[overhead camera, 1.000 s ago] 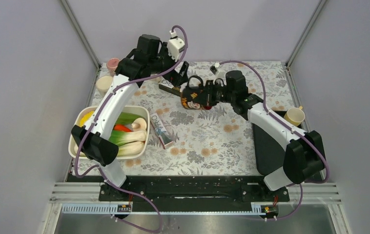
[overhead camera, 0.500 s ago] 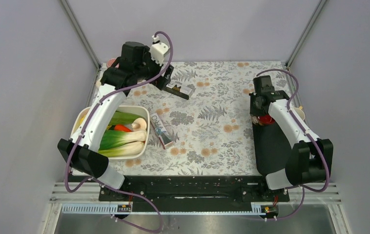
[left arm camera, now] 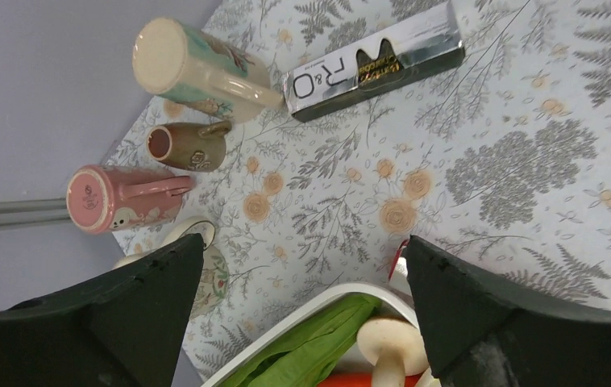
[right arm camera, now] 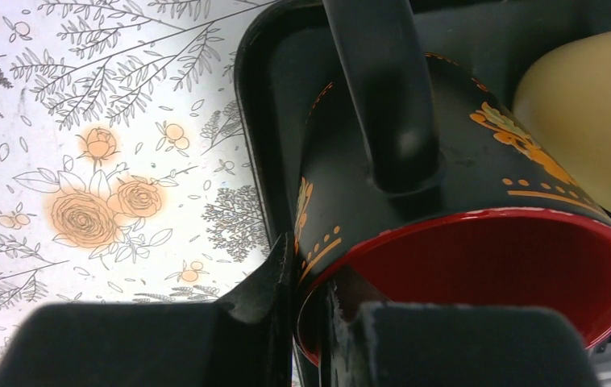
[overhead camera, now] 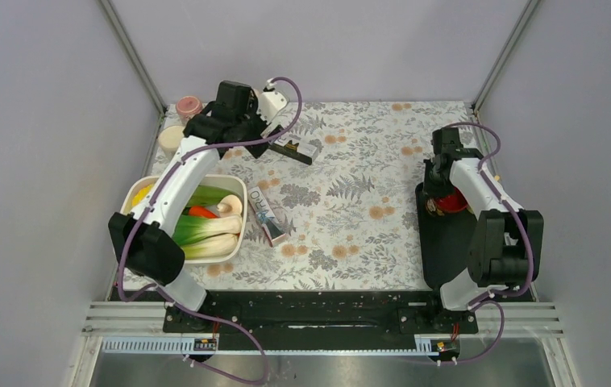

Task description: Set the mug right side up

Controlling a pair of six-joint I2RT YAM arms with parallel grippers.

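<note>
The mug (overhead camera: 446,200) is black with orange patterns and a red inside. It sits at the far end of the black tray (overhead camera: 447,250) on the right, and its red opening shows from above. My right gripper (overhead camera: 441,187) is shut on its rim. In the right wrist view one finger presses the mug's (right arm camera: 447,161) outer wall and the other is inside the rim, with the right gripper (right arm camera: 309,274) at the near lip. The handle points toward the camera. My left gripper (overhead camera: 272,139) hangs open and empty over the back left of the table, wide apart in its wrist view (left arm camera: 302,266).
A cream mug (right arm camera: 584,121) stands right beside the black mug. A dark R&O box (overhead camera: 298,149) lies under the left gripper. A white tub (overhead camera: 137,193) of vegetables and a small carton (overhead camera: 268,214) are at the left. Several mugs (left arm camera: 117,197) stand in the back-left corner.
My right arm carried the mug from the back middle of the table to the black tray at the right. The left arm drew back to the left, staying open.
</note>
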